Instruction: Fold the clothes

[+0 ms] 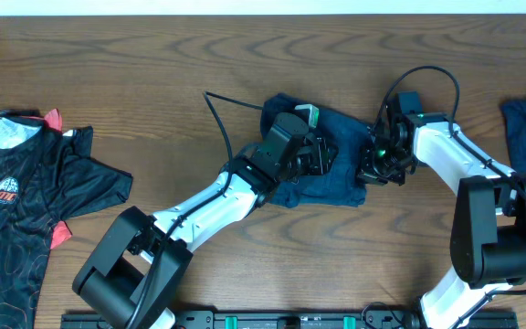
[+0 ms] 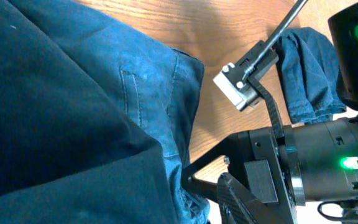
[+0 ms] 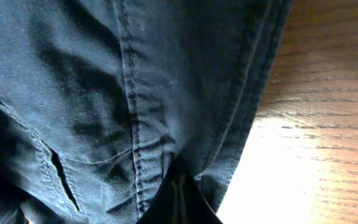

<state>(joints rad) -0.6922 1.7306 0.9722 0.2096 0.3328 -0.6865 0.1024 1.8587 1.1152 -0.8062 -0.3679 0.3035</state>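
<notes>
My closed right fingers (image 3: 179,200) pinch a seam of the dark navy fabric garment (image 1: 322,187) mid-frame, anchoring it for folding; how wide my left fingers (image 1: 318,157) stand I cannot tell.

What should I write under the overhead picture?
Left hand and right hand meet at a crumpled navy-blue fabric garment on a brown wooden table.

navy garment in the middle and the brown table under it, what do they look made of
The dark navy-blue fabric garment looks like matte woven cotton, perhaps twill: stitched seams, a slit pocket and soft creases show. The brown table looks like wood or wood-grain laminate, smooth with slight sheen: wavy grain lines and a glare patch.
</notes>
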